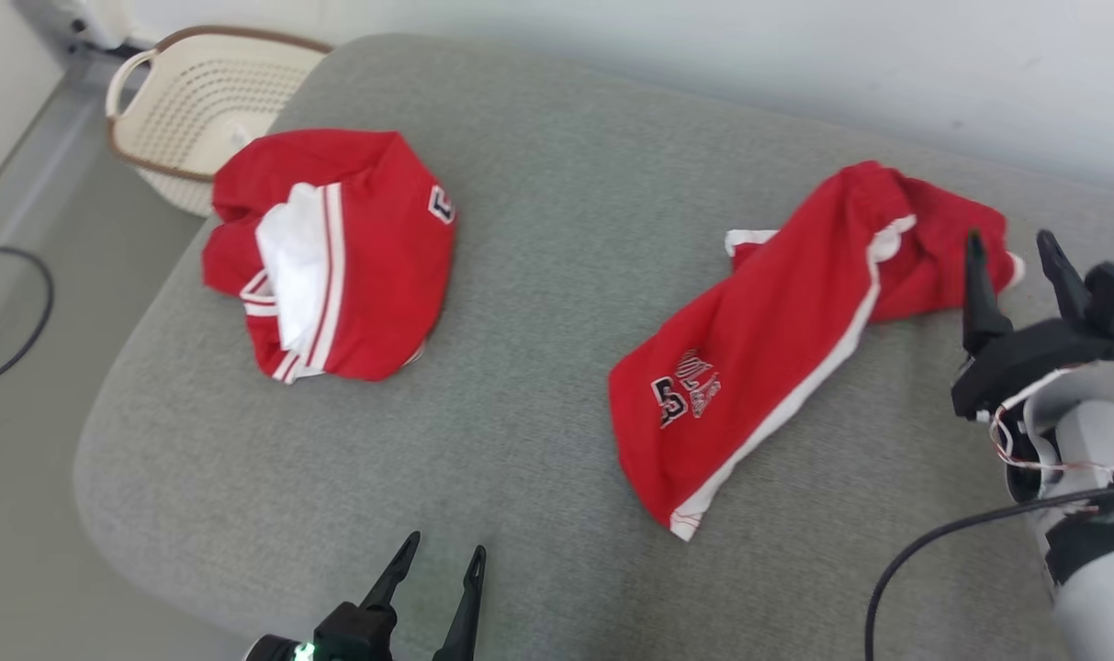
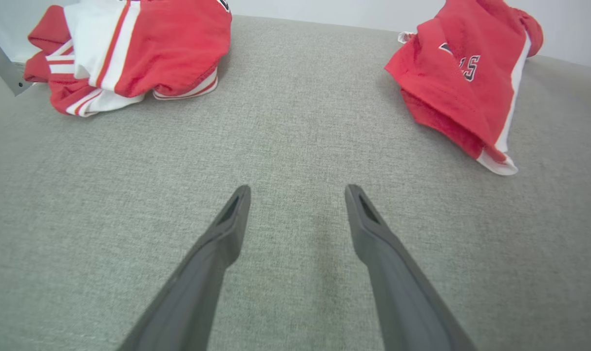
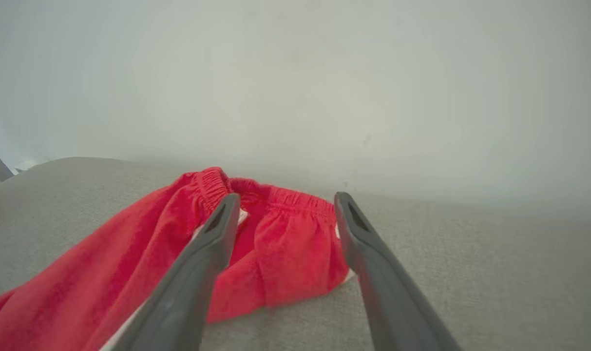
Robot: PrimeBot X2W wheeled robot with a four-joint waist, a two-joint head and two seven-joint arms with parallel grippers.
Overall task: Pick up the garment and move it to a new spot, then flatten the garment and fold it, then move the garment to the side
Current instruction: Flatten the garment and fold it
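Observation:
The garment point(image 1: 777, 340), red shorts with a white side stripe and a dark printed logo, lies crumpled and slanted on the right half of the grey cushion point(image 1: 538, 229). It also appears at the upper right of the left wrist view point(image 2: 461, 83). My right gripper point(image 1: 1008, 239) stands open at its far right end. In the right wrist view its fingers straddle the gathered red waistband point(image 3: 285, 253), with the gripper point(image 3: 286, 196) holding nothing. My left gripper point(image 1: 445, 544) is open near the cushion's front edge, over bare fabric point(image 2: 297, 189), well away from the garment.
A second red and white garment point(image 1: 354, 257) point(image 2: 144, 48) lies bunched on the cushion's left. A cream perforated basket point(image 1: 198, 101) stands behind the cushion's left corner. A black cable point(image 1: 24, 312) loops on the floor at left. A pale wall point(image 3: 324, 87) runs behind the cushion.

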